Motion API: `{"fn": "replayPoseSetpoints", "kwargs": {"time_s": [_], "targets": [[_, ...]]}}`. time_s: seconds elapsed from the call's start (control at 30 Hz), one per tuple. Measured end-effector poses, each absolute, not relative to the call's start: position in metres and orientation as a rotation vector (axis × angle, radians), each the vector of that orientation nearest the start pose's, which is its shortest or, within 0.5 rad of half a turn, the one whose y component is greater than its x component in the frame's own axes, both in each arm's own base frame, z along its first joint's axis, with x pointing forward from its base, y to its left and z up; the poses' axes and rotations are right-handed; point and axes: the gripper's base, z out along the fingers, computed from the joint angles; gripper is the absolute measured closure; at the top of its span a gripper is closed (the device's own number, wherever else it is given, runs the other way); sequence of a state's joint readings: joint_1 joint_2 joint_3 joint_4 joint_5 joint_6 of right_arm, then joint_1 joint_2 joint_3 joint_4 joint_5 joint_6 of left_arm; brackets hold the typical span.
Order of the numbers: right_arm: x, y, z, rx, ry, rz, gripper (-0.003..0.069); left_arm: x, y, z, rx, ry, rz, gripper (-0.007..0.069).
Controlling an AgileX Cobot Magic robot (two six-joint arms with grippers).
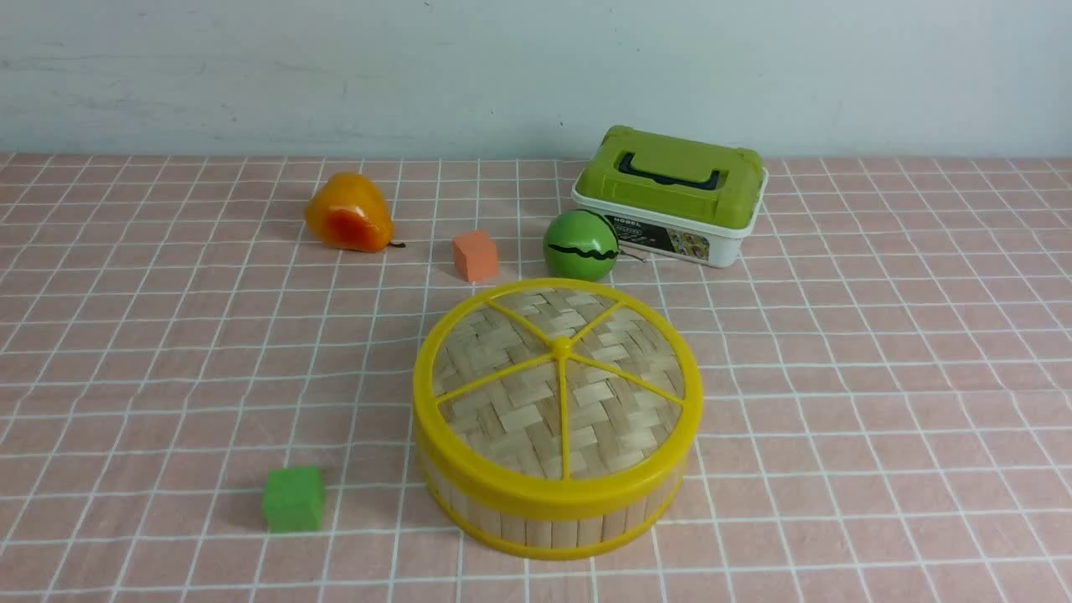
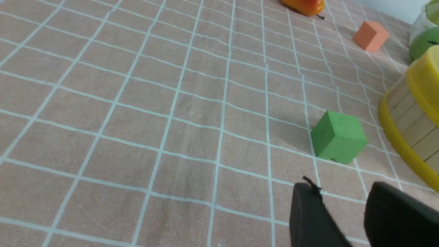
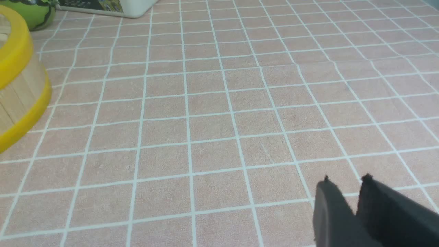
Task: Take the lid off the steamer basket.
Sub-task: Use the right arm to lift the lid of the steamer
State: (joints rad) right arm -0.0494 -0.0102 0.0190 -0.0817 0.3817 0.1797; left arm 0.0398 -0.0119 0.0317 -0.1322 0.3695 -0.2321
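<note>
The lid (image 1: 557, 377), woven pale bamboo with a yellow rim and spokes, sits closed on the steamer basket (image 1: 544, 528) at the table's middle front. Neither arm shows in the front view. In the left wrist view my left gripper (image 2: 343, 188) is open and empty, low over the cloth beside the green cube, with the basket wall (image 2: 411, 116) and lid rim (image 2: 425, 79) off to one side. In the right wrist view my right gripper (image 3: 346, 180) is slightly open and empty over bare cloth, well away from the basket (image 3: 20, 92) and lid rim (image 3: 12, 58).
A green cube (image 1: 293, 498) lies left of the basket. Behind the basket are an orange cube (image 1: 475, 255), a green melon ball (image 1: 579, 244) and a white box with a green lid (image 1: 670, 193). An orange pear (image 1: 347, 213) lies at the back left.
</note>
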Motion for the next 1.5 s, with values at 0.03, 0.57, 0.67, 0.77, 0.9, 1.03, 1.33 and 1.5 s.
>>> {"fn": "replayPoseSetpoints", "kwargs": {"time_s": [0.03,0.57,0.67,0.77,0.9,1.03,1.33,1.5], "targets": [[0.0521,-0.0054,0.1731,0.164,1.866,0.009,0.055,0.0528,-0.0022,0.1702,-0.336,1.848,-0.262,0.0386],[0.0521,-0.0054,0.1731,0.164,1.866,0.009,0.0531,0.0528,-0.0022,0.1702,-0.336,1.848,-0.262,0.0386],[0.0521,-0.0054,0.1731,0.164,1.866,0.009,0.0527,0.0528,-0.0022,0.1702,-0.336,1.848,-0.262,0.0386],[0.0521,-0.0054,0.1731,0.164,1.866,0.009,0.0524,0.0528,-0.0022,0.1702,-0.336,1.848,-0.262,0.0386],[0.0521,-0.0054,0.1731,0.164,1.866,0.009,0.0519,0.0528,-0.0022,0.1702,-0.336,1.848,-0.262,0.0386],[0.0521,-0.0054,0.1731,0.164,1.866,0.009,0.0516,0.0528,-0.0022,0.1702,-0.336,1.848,-0.261,0.0386],[0.0522,-0.004,0.173,0.201,1.863,0.057,0.0505,0.0528,-0.0022,0.1702,-0.335,1.848,-0.26,0.0386],[0.0531,0.0021,0.1747,0.417,1.813,0.32,0.0501,0.0528,-0.0022,0.1702,-0.335,1.848,-0.26,0.0386]]}}
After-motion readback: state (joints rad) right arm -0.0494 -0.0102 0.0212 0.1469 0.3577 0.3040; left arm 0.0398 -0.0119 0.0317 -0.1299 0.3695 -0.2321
